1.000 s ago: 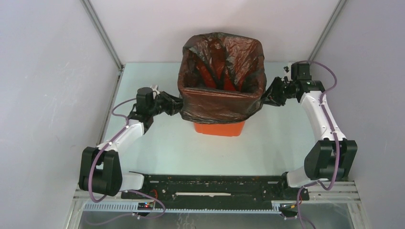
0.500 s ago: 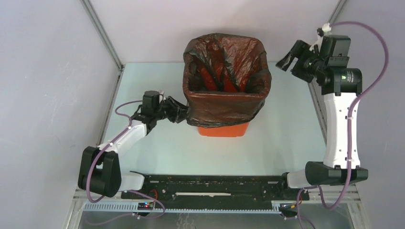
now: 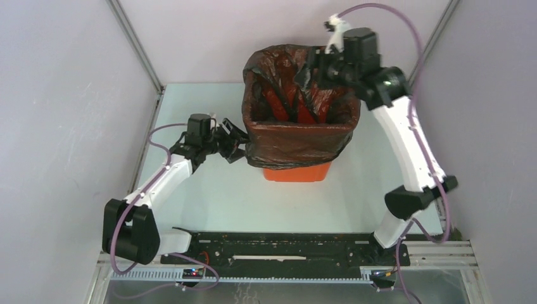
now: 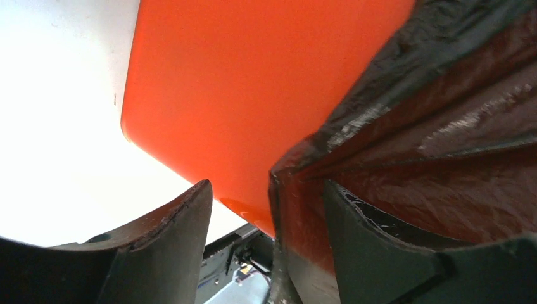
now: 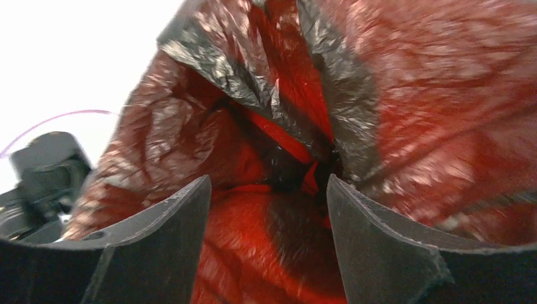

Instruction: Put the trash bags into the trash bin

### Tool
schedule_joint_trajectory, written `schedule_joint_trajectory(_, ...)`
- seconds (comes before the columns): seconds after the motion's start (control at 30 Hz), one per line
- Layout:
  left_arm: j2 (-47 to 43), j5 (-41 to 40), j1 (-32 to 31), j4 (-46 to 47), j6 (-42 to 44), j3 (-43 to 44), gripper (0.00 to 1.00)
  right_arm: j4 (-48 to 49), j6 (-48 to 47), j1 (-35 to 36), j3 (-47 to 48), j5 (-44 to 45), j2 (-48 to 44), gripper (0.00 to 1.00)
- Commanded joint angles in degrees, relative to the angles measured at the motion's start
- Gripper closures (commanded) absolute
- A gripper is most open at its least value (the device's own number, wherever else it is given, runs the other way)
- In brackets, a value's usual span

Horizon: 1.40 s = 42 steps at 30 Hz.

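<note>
While the left gripper (image 4: 266, 187) is sitting beside the trash bin (image 3: 294, 172) with fingers apart around the loose hem, nothing is pinning the trash bag (image 3: 297, 136), which is lining the bin and draping over its rim. The right gripper (image 5: 267, 183), hovering spread-fingered over the mouth, is risking dragging that folded edge inward if it pushes into the film.

Top view: you face a pale, faintly green tabletop (image 3: 209, 202) enclosed by plain grey-white panels: left wall (image 3: 57, 126), back wall (image 3: 209, 31) and right wall (image 3: 500, 114). The slanted left post (image 3: 137, 45) and right post (image 3: 436, 35), both aluminium, mark the rear corners. Along the near edge runs a black rail (image 3: 285, 244), with a white slotted duct (image 3: 253, 273) just beneath. Light is soft and even.
</note>
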Motion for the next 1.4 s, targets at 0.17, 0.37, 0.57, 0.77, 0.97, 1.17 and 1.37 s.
schedule_joint_trajectory(0.17,-4.5,-3.1,-0.1,-9.8,10.2,7.3,0.14,2.5,-1.5,6.3,0.9,20.8,14.0,0.27)
schedule_joint_trajectory(0.37,-8.2,-5.5,-0.1,-12.7,11.0,5.2,0.13,11.3,-1.7,6.1,-0.6,26.3,19.3,0.24)
schedule_joint_trajectory(0.57,-11.9,-8.8,-0.1,-17.0,13.2,5.4,0.12,20.6,-2.8,5.2,-3.6,28.2,18.8,0.18)
schedule_joint_trajectory(0.77,-15.0,-9.5,-0.1,-17.1,12.0,3.0,0.12,25.4,-2.1,2.8,-2.9,25.8,21.2,0.13)
schedule_joint_trajectory(0.97,-16.1,-10.1,0.0,-17.6,12.5,3.5,0.11,16.6,-2.6,2.3,3.9,19.8,20.9,0.12)
schedule_joint_trajectory(1.17,-14.6,-10.2,0.3,-15.7,11.8,4.9,0.10,8.1,1.4,4.2,0.2,9.4,12.6,0.10)
schedule_joint_trajectory(1.37,-13.2,-9.0,0.4,-12.1,10.3,3.9,0.10,7.1,1.2,3.1,-9.4,6.2,6.1,0.11)
